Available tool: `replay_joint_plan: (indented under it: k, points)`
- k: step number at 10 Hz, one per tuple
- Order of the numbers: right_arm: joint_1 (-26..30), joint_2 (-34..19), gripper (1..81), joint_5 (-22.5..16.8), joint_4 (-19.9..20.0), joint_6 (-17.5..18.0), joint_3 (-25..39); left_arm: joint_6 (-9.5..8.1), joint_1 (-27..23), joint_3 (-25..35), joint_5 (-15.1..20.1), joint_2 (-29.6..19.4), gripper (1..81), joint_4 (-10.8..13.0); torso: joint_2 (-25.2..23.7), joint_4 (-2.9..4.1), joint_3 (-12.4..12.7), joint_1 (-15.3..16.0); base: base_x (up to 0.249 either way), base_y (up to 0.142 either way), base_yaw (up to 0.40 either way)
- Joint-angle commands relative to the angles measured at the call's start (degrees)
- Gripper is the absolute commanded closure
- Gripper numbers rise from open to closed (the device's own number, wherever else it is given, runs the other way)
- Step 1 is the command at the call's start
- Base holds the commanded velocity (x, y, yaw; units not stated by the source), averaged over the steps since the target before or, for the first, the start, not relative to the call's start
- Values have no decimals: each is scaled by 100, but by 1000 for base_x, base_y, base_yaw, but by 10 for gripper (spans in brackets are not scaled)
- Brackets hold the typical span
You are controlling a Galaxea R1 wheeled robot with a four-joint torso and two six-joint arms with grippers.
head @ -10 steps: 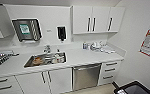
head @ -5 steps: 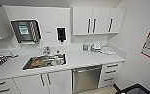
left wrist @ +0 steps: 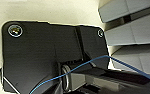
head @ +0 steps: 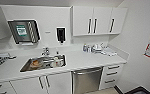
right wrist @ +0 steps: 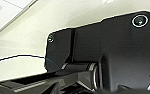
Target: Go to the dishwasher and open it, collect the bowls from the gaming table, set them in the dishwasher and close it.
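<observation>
Change since earlier: the whole head view is shifting, the kitchenette growing larger and sliding lower in the picture, so the camera is drawing nearer; nothing on the counter itself is moving.
Dishwasher: the dishwasher (head: 87, 80) is sitting closed under the white counter (head: 86, 60), low in the head view and a little right of centre, its steel front facing the robot.
Neighbours: it is standing between the white cabinet doors (head: 53, 83) below the sink (head: 44, 63) and the stack of drawers (head: 111, 73) on the far side.
Handle: the bar handle (head: 87, 71) is running level across the top of the door, just under the counter edge, so its long axis is lying crosswise to the robot's approach.
Nearer arm: I cannot tell from these views which arm is standing closer to the handle; judging by the door lying slightly right of centre, the right arm may be facing the shorter reach.
Fingers: the wrist views are giving no sight of either gripper's fingers, so whether they are apart or together I cannot tell.
Step in hand: the robot appears to be driving up to the dishwasher, the door not yet opened.
</observation>
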Motion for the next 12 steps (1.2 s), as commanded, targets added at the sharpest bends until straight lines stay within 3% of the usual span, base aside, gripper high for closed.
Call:
replay_joint_plan:
  k: [1,12]
  points:
    - [253,-92,10,-276,-4,-16,61,37,-268,107,296,-92,10,-15,0,0,0,1,101,0,0]
    - [262,-57,10,-285,-4,-24,43,28,-268,28,296,-65,10,-15,0,0,0,1,101,0,0]
